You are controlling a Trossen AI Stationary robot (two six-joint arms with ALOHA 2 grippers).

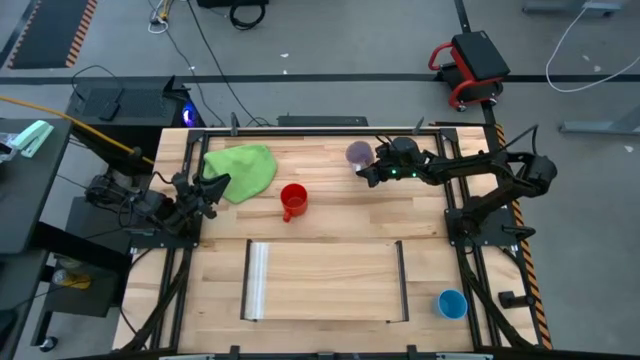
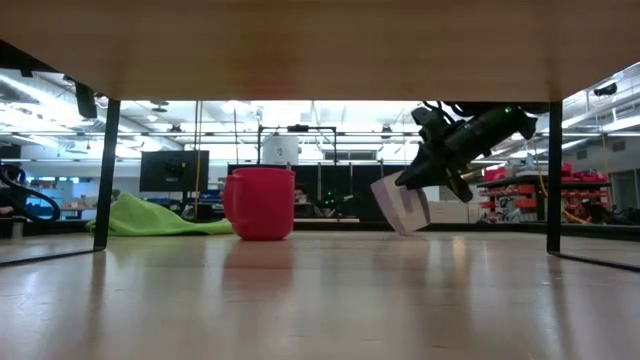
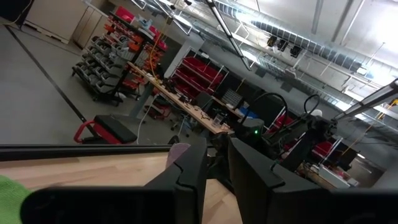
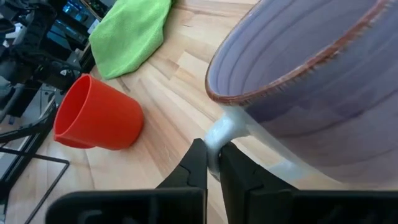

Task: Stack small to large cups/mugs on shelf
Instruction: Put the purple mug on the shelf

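Observation:
A lilac mug point(image 1: 357, 153) with a pale handle sits tilted at the table's far right, and my right gripper point(image 4: 213, 158) is shut on it. A red mug point(image 1: 293, 201) stands upright mid-table, left of the lilac one. The light-blue cup point(image 1: 451, 303) stands at the near right, beside the shelf point(image 1: 325, 285), a flat light-wood panel between a silvery rail and a dark rail. My left gripper point(image 1: 212, 188) is nearly shut and bare at the table's left edge, next to a green cloth point(image 1: 242, 170). My right gripper pinches the lilac mug's pale handle point(image 4: 219, 134) between its two fingertips point(image 4: 198, 165). The fingers come from the table's right side, slanting downward. The mug point(image 2: 400, 207) hangs tilted off the fingers; whether its lower edge point(image 2: 405, 232) rests on the table, I cannot tell.
The green cloth point(image 2: 150, 216) lies bunched at the far left. A dark frame point(image 1: 330, 125) runs round the table's edges. Bare wood lies between the red mug point(image 4: 96, 115) and the shelf's rails point(image 1: 258, 280).

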